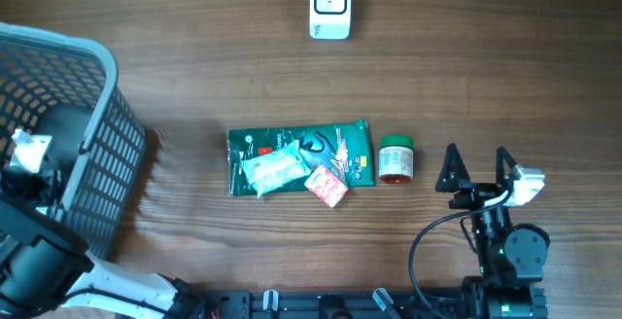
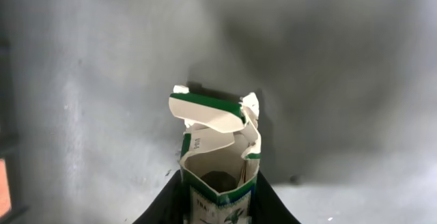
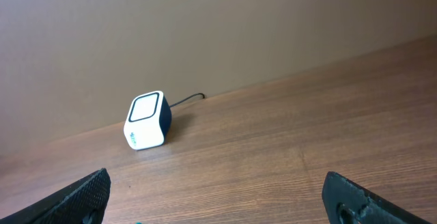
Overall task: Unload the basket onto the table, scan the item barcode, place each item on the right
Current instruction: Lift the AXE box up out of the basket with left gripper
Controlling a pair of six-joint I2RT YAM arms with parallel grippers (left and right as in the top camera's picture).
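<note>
Carton [image 2: 217, 156], left wrist view: green and white, top torn open, clamped in left pincer [image 2: 218, 207] above a grey surface.

Overhead: left arm [image 1: 39, 251] reaches into basket [image 1: 107, 144] at 9 o'clock; scanner [image 1: 329, 6] at 12 o'clock; packets [image 1: 301, 159] at centre. Judged: the carton must clear the basket rim, then cross the open bench [image 1: 194, 66] to the scanner.

Right wrist: right pincer [image 3: 215, 183] wide, empty.

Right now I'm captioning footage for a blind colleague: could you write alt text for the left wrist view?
A torn-open white and green carton stands clamped between the two dark fingers of the left end effector, its ripped top flaps bent over. Behind it is a plain, shadowy grey surface.
</note>
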